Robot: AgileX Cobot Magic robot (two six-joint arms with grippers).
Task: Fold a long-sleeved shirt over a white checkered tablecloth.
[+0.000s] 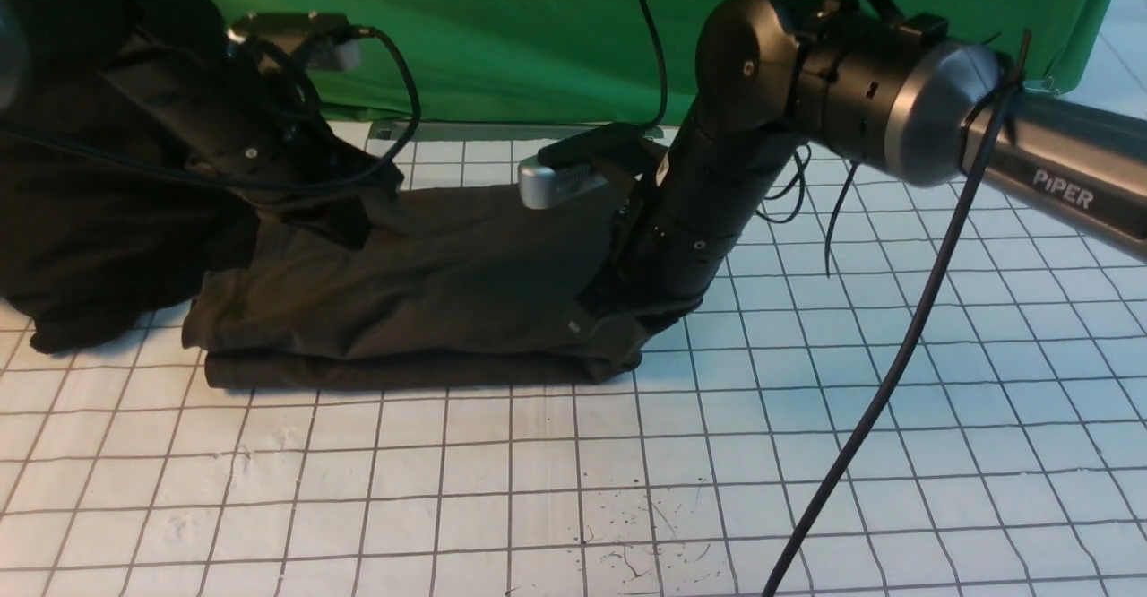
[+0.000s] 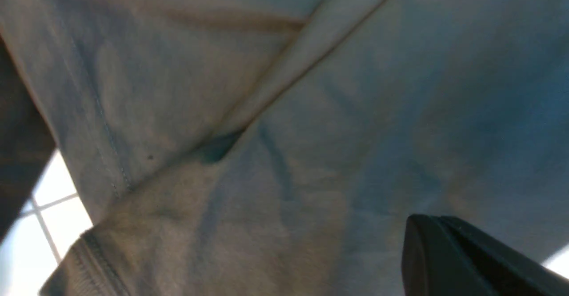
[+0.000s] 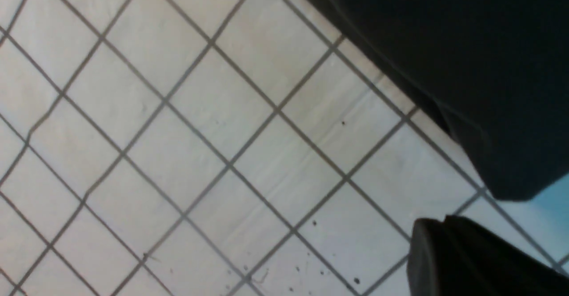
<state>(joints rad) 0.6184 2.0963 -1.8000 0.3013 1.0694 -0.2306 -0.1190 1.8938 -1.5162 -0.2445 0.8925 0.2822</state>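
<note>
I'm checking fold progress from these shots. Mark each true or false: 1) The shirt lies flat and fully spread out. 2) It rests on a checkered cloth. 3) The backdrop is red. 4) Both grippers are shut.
1) False: the long-sleeved shirt is folded into layers.
2) True: it lies on the white checkered tablecloth.
3) False: the backdrop cloth is green.
4) True: the left gripper and right gripper are both shut.
</note>
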